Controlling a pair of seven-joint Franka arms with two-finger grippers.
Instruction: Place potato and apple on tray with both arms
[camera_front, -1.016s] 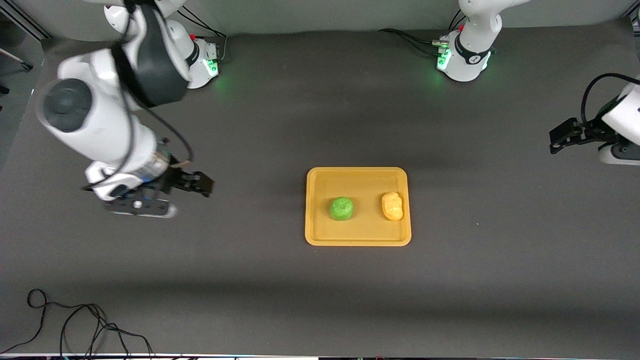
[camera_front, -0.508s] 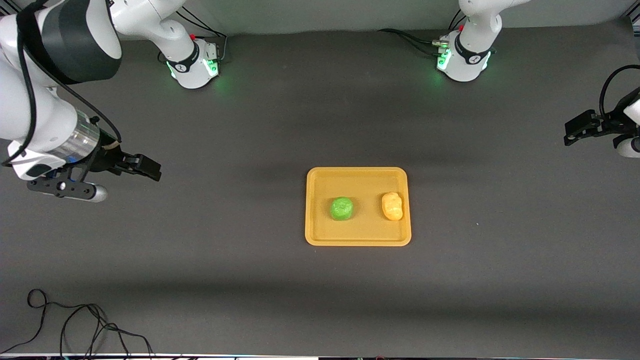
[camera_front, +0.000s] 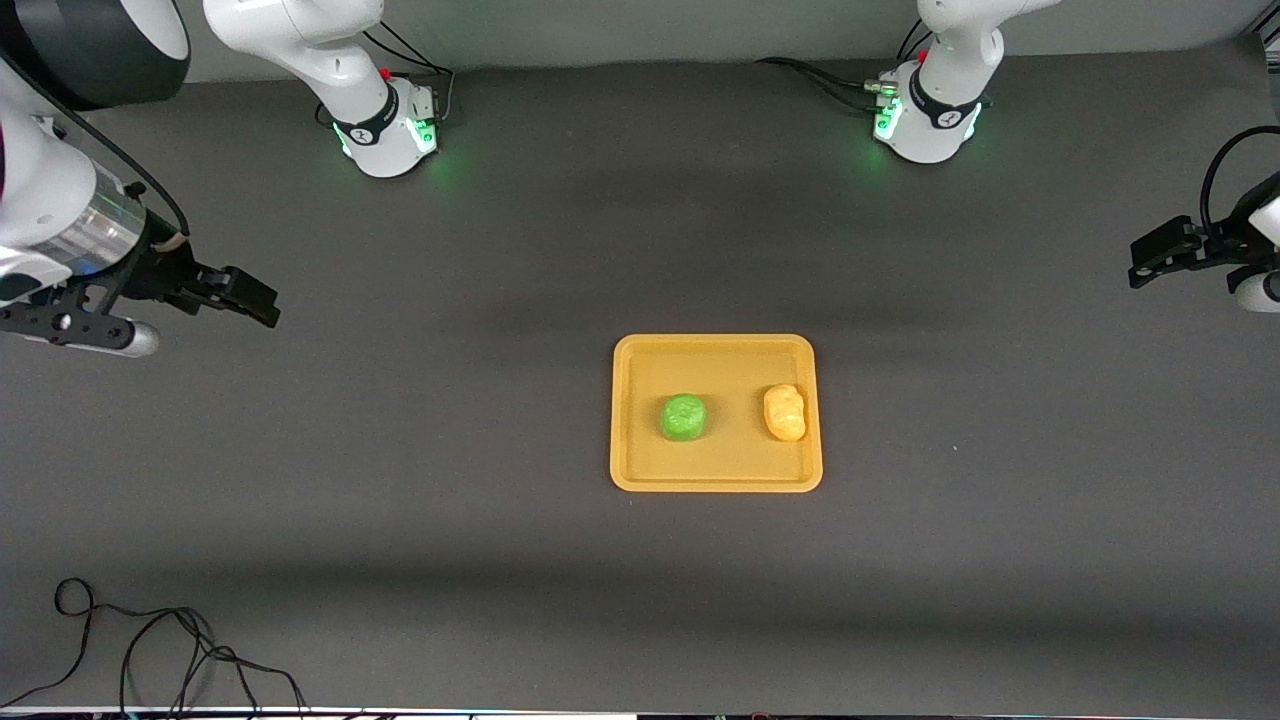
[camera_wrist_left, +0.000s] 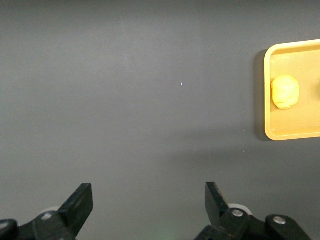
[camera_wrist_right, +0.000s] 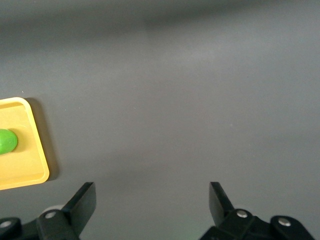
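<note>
The dark grey table (camera_front: 500, 560) carries a flat rectangular yellow-orange plastic tray (camera_front: 716, 476) at its middle, well apart from both claws. The right gripper (camera_front: 250, 297), black, hangs over bare table toward the right arm's end, fingers (camera_wrist_right: 85, 200) spread wide and empty. The left gripper (camera_front: 1150, 262) hangs over the left arm's end, fingers (camera_wrist_left: 82, 200) likewise wide and empty. On the tray lie a small round bright green apple (camera_front: 684, 417), toward the right gripper's side, and a lumpy oblong yellow-orange potato (camera_front: 785, 412), toward the left gripper's side, apart from each other.
</note>
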